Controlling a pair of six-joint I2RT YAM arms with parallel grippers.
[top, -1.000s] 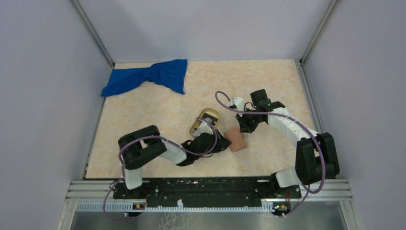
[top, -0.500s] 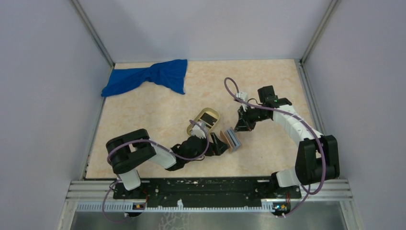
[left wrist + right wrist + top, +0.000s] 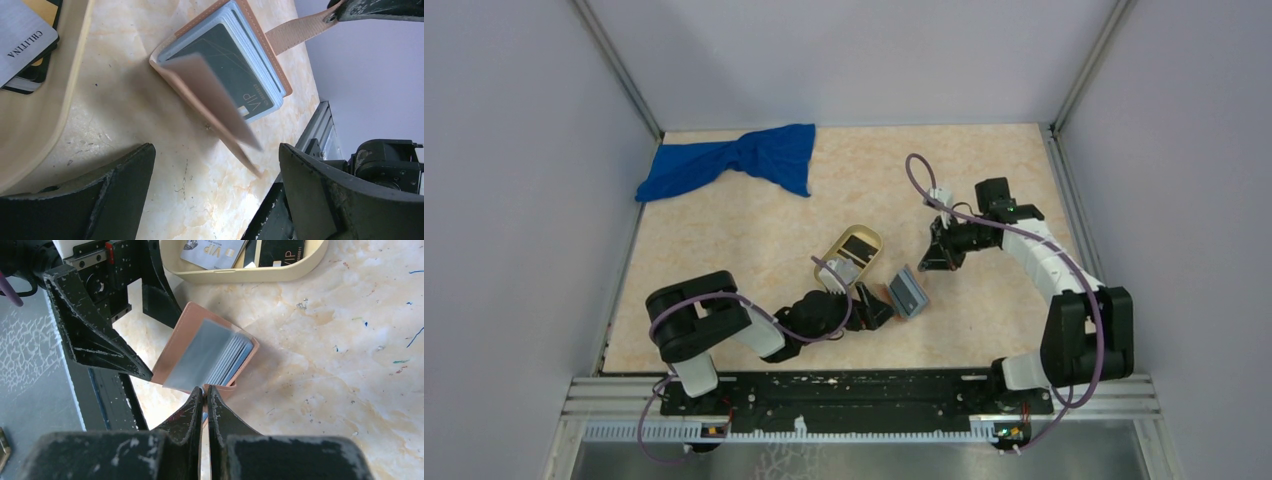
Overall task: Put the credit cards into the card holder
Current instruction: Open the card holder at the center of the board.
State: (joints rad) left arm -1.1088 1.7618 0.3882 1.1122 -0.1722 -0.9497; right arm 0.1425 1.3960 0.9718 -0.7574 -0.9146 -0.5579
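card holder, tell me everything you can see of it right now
The card holder is held up on edge by its strap, partly open. It has a reddish-brown, leather-like cover around a stack of blue-grey sleeves, and the top sleeve shows a dark card marked VIP. One leaf stands up from the stack and is blurred. A tan strap with a snap runs to the shut right gripper, which seems to pinch its end. Nothing else appears to touch it.

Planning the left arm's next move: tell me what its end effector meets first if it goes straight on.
Probably the open card holder, its raised flap nearest; it lies just ahead of the open left end effector. Depth is unclear.
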